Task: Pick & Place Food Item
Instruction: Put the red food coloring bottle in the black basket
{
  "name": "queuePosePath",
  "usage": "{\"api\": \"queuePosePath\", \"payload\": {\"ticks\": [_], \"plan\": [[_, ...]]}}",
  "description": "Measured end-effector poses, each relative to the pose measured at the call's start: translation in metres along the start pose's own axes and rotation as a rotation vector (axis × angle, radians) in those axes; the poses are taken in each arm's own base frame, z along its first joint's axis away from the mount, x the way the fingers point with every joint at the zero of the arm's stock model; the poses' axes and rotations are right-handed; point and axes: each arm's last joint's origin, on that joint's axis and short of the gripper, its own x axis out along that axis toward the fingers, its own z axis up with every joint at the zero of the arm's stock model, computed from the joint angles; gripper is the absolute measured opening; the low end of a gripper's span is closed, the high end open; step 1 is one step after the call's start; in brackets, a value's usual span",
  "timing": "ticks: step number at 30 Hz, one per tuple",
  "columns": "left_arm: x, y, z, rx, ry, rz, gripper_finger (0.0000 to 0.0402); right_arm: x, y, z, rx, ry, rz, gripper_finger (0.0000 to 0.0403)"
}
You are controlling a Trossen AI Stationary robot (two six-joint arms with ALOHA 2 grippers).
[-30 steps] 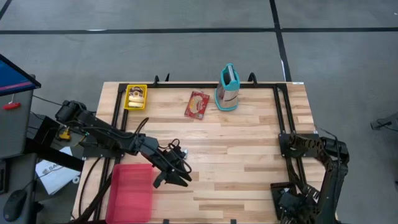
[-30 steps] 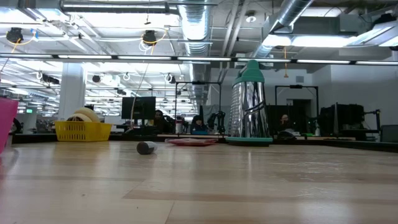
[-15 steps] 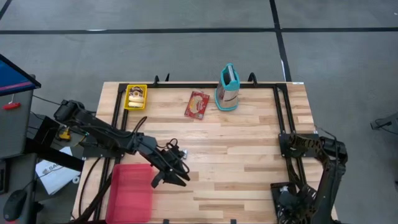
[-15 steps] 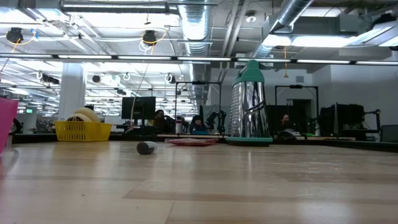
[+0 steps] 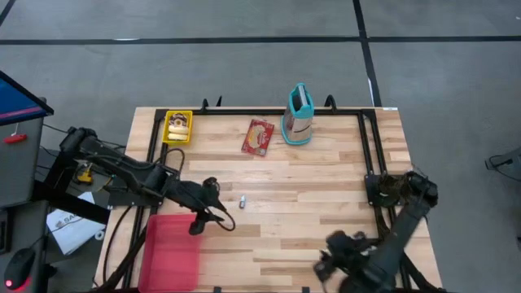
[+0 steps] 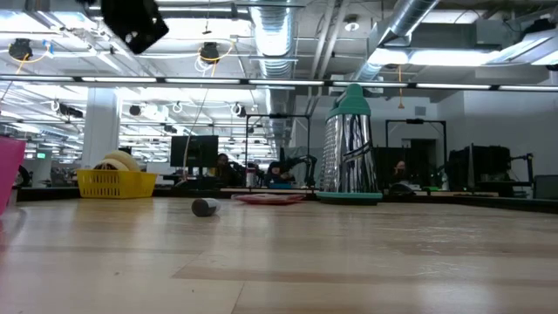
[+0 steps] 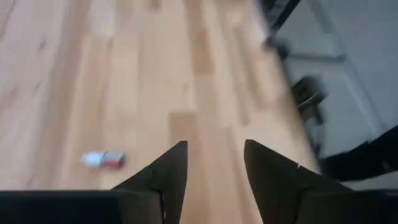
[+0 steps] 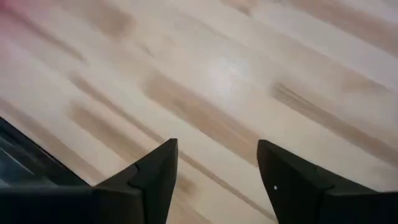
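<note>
High view: the small capsule-shaped food item (image 5: 242, 200) lies loose on the bare plank table (image 5: 326, 187), centre-left of frame. The left gripper (image 5: 195, 227) hangs at the edge of the pink bin (image 5: 171, 248), presumably the drop point. The right gripper (image 5: 326, 262) sits lower right, well apart.

Low view: a grey rounded item (image 6: 204, 207) rests on the wood; a ribbed metal grater (image 6: 351, 148) stands upright behind.

Left wrist view: fingers (image 7: 168, 177) parted, empty.

Right wrist view: fingers (image 8: 155, 174) spread over grain, empty.

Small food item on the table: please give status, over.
Left tool open, empty, over the pink bin's edge. Right tool open, empty. Small item lies free on table. Nothing blocking.
</note>
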Motion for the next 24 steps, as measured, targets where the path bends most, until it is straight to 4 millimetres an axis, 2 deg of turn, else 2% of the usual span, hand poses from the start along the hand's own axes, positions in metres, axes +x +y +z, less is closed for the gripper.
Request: {"api": "queuePosePath", "payload": {"ticks": [4,7,10,14,19,24], "plan": [[0.005,0.005,-0.011,0.098,0.107,0.093,0.0170,0.013,0.028,0.042,0.164,-0.056,0.112,0.0220],[0.004,0.007,-0.013,0.174,0.131,0.137,0.0174,0.029,0.047,0.076,0.211,-0.059,0.185,0.0225],[0.004,0.008,-0.013,0.204,0.133,0.137,0.0174,0.046,0.059,0.110,0.243,-0.076,0.223,0.0225],[-0.003,0.008,-0.012,0.175,0.106,0.132,0.0173,0.072,0.063,0.162,0.327,-0.033,0.237,0.0220],[-0.021,0.008,-0.008,0.162,0.045,0.116,0.0175,0.112,0.053,0.221,0.399,0.077,0.200,0.0212],[-0.047,0.010,-0.009,0.155,-0.004,0.102,0.0173,0.150,0.059,0.246,0.395,0.117,0.255,0.0212]]}}
